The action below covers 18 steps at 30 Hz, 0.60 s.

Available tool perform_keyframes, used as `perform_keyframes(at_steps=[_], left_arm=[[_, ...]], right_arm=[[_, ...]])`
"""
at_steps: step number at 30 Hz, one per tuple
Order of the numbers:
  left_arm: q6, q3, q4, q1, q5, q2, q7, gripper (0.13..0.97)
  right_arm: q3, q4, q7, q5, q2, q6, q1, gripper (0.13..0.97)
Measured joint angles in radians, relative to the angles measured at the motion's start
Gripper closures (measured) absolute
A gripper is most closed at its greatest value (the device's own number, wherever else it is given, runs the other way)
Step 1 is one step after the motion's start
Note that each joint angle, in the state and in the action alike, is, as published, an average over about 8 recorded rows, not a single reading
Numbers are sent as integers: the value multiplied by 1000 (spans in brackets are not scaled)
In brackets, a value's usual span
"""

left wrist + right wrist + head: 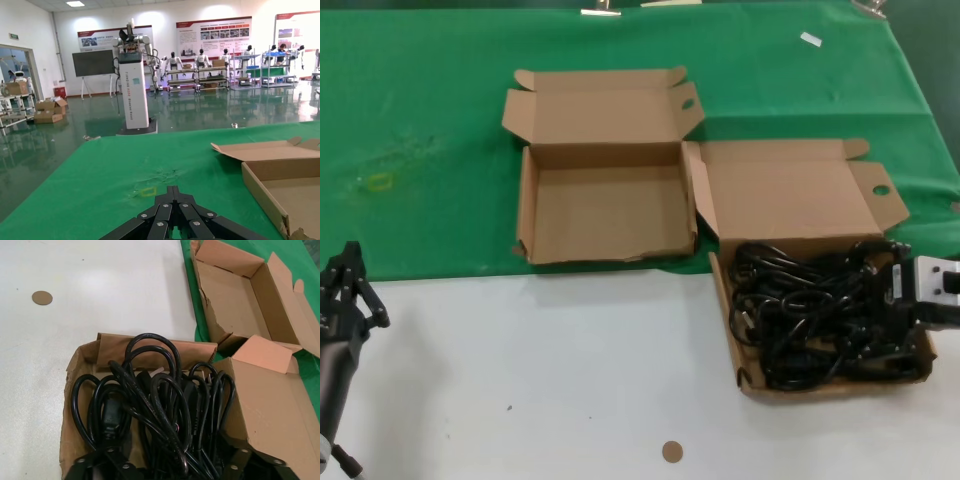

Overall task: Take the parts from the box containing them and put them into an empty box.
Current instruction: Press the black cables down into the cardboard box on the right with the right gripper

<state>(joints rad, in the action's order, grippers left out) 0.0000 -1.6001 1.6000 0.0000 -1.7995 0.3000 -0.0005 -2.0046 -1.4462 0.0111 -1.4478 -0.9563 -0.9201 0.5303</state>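
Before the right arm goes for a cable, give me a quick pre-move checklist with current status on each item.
1. Source box open, lid folded back: ok.
2. Black cables reachable: ok, but they lie in one tangled heap, so a single pick may drag others.
3. Right gripper positioned: ok, over the cable heap at the box's right side, fingers spread, holding nothing.
4. Empty box ready to receive: ok, lid open, floor bare, on the green cloth left of the source box.
5. Left gripper out of the way: ok, parked at the table's left edge, fingers shut.
6. Which cable end lies uppermost: cannot tell.
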Motion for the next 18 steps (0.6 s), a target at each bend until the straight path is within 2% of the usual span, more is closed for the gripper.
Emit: perform_keyframes(at_steps=[16, 18], left_arm=[[0, 0, 0, 0, 0, 0, 0, 953], [0, 0, 0, 0, 0, 0, 0, 953]], right_arm=[[16, -2, 9, 55, 27, -16, -4, 760], [19, -5, 11, 58, 27, -17, -7, 760]])
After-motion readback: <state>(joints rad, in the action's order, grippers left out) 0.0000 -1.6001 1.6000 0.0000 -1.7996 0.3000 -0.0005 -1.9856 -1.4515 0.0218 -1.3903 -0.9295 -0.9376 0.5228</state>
